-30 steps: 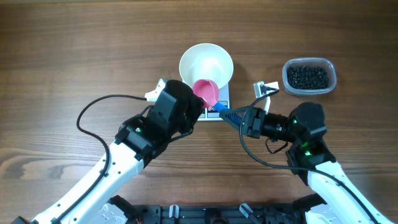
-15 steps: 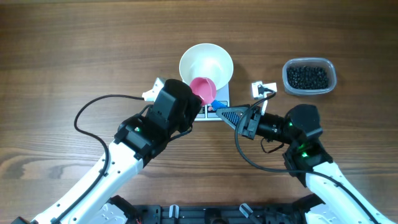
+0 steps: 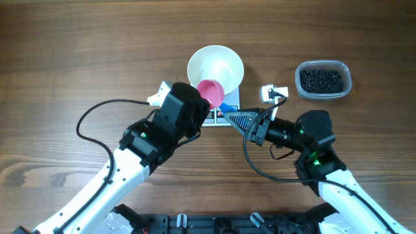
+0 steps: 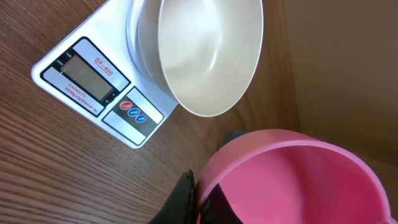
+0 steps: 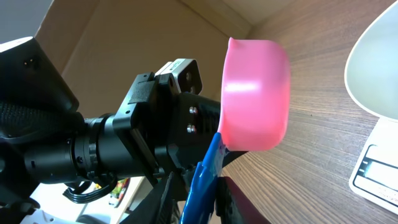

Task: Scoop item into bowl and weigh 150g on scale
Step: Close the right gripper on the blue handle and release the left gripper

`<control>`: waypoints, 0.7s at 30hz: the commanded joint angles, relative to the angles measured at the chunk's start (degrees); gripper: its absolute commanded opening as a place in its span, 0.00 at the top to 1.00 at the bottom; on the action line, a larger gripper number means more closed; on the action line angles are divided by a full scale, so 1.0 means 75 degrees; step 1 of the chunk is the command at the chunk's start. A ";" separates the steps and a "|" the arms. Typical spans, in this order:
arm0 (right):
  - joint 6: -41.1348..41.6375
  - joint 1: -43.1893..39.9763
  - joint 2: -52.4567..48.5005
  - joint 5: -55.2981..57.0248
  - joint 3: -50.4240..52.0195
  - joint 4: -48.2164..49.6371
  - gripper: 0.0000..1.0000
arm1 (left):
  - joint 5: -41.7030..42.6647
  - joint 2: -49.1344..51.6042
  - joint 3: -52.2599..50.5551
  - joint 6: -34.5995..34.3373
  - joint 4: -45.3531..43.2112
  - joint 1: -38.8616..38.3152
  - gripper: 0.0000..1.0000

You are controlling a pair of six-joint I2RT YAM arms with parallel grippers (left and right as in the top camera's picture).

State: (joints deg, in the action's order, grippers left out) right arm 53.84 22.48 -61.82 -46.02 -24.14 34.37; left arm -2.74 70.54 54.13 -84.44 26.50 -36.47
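Bowl point(image 3: 215, 62) on scale point(image 4: 87, 74); tub point(image 3: 298, 81) right.

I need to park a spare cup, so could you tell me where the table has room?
Bare table lies left of the bowl and along the far edge beyond bowl and tub. The scale's front is crowded: left gripper and right gripper meet at the pink scoop.

A brown wood-grain surface point(image 3: 78, 45) fills the overhead view, its grain running left to right. Near the middle, toward the far side, a small flat white rectangular scale point(image 4: 93, 78) lies on it, with a grey display and round buttons on its front. To the right of the scale and apart from it, a clear rounded-rectangular plastic tub point(image 3: 324, 95) sits on the wood, holding small black pellets point(image 3: 321, 79).
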 commanded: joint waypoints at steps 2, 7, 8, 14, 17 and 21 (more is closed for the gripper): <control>-0.0154 0.0108 0.0070 -0.0041 -0.0137 0.0146 0.74 | -0.0102 0.0067 0.0020 0.0000 0.0035 -0.0009 0.96; -0.0184 0.0108 0.0067 -0.0035 -0.0137 0.0140 0.71 | -0.0099 0.0067 0.0020 0.0003 0.0035 -0.0009 0.96; -0.0187 0.0108 0.0052 -0.0035 -0.0137 0.0128 0.71 | -0.0102 0.0067 0.0020 0.0006 0.0035 -0.0009 0.96; -0.0157 0.0108 -0.0300 -0.0073 -0.0137 0.0122 0.70 | -0.0213 0.0067 0.0020 0.0268 0.0009 -0.0009 0.96; -0.0122 0.0108 -0.0463 -0.0221 -0.0137 0.0131 0.73 | -0.0224 0.0067 0.0020 0.0434 -0.0006 -0.0009 0.96; -0.0119 0.0108 -0.0478 -0.0224 -0.0137 0.0245 0.74 | -0.0283 0.0067 0.0020 0.0434 0.0038 -0.0009 0.96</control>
State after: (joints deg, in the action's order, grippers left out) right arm 53.67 22.96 -65.14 -46.48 -24.14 34.89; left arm -3.33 70.61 54.13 -82.94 26.68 -36.47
